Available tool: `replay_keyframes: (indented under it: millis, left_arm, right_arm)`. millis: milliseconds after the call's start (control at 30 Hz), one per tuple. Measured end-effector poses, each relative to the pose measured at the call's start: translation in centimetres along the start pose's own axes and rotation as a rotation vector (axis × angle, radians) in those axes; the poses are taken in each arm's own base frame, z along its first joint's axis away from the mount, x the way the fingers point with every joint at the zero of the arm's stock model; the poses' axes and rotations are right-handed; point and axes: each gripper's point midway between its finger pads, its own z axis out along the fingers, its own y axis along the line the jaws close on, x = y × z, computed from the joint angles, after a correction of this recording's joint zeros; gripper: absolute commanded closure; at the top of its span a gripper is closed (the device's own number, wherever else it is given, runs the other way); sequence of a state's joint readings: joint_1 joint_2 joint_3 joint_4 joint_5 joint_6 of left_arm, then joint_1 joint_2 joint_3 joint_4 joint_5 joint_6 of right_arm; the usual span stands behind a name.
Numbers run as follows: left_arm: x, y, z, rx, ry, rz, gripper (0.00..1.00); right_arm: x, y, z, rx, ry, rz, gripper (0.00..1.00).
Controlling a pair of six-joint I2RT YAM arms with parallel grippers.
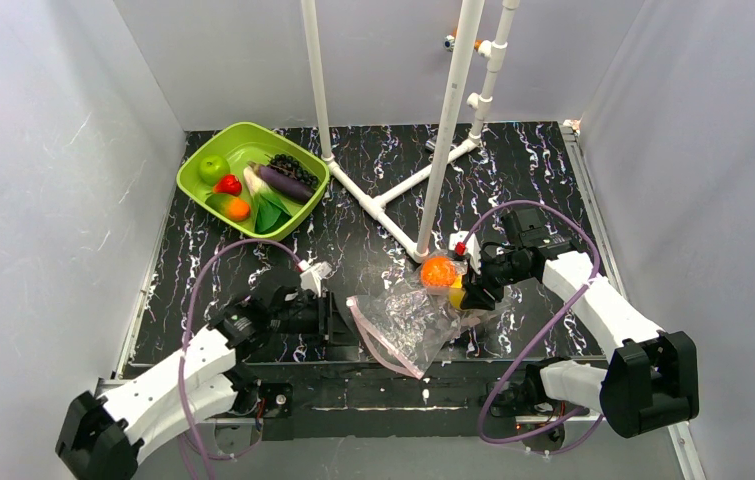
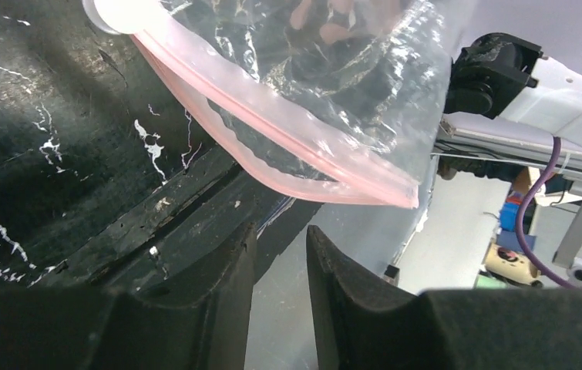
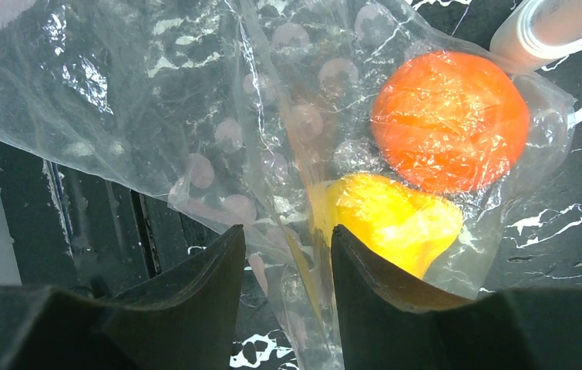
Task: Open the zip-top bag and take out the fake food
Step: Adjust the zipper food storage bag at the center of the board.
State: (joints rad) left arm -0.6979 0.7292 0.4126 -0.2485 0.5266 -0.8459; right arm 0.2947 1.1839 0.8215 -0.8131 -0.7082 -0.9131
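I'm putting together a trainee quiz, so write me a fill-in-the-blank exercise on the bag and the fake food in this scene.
1. The zip-top bag has a ___ zip strip along its mouth.
2. Through the plastic show a yellow lemon and one round ___.
3. The green apple lies in the lime-green ___ at the back left.
Missing words: pink; orange; tray.
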Motion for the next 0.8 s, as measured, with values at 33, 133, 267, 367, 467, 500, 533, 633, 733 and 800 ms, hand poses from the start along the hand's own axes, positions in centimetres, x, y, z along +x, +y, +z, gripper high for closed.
replay_keyframes:
  millis: [33, 133, 267, 367, 467, 500, 533, 633, 733, 800]
  left_arm:
    - [0.1, 0.1, 0.4, 0.001, 0.015, -0.018, 0.73]
    - [-0.1, 0.0, 1.5, 0.014, 0.040, -0.049, 0.73]
    - [-0.4, -0.9, 2.5, 0.054, 0.058, -0.049, 0.73]
    - [-0.6, -1.4, 3.2, 0.072, 0.070, -0.046, 0.73]
    - [-0.8, -1.7, 3.9, 0.080, 0.083, -0.048, 0.73]
    - [-0.9, -1.9, 4.1, 0.083, 0.085, -0.047, 0.73]
    - [-1.1, -2.1, 4.3, 0.084, 0.087, -0.047, 0.73]
    - [-1.8, -2.5, 4.8, 0.083, 0.087, -0.038, 0.73]
    - [-2.7, -3.0, 5.3, 0.081, 0.083, -0.017, 0.75]
    - [-3.3, -3.2, 5.6, 0.076, 0.077, -0.007, 0.76]
  right_arm:
    - [0.0, 0.0, 0.0, 0.000, -0.001, 0.000, 0.48]
    - [0.0, 0.0, 0.0, -0.002, -0.003, 0.001, 0.48]
    - [-0.1, 0.1, 0.0, -0.004, -0.006, 0.001, 0.48]
    - [-0.1, 0.1, 0.0, -0.005, -0.009, 0.001, 0.48]
    - [-0.2, 0.1, 0.0, -0.007, -0.011, 0.002, 0.48]
    - [-0.2, 0.1, 0.0, -0.007, -0.012, 0.003, 0.48]
    - [-0.2, 0.1, 0.0, -0.007, -0.012, 0.003, 0.48]
    - [-0.2, 0.1, 0.0, -0.008, -0.012, 0.003, 0.48]
    - [-0.2, 0.1, 0.0, -0.008, -0.015, 0.004, 0.48]
    - [-0.2, 0.2, 0.0, -0.010, -0.017, 0.005, 0.48]
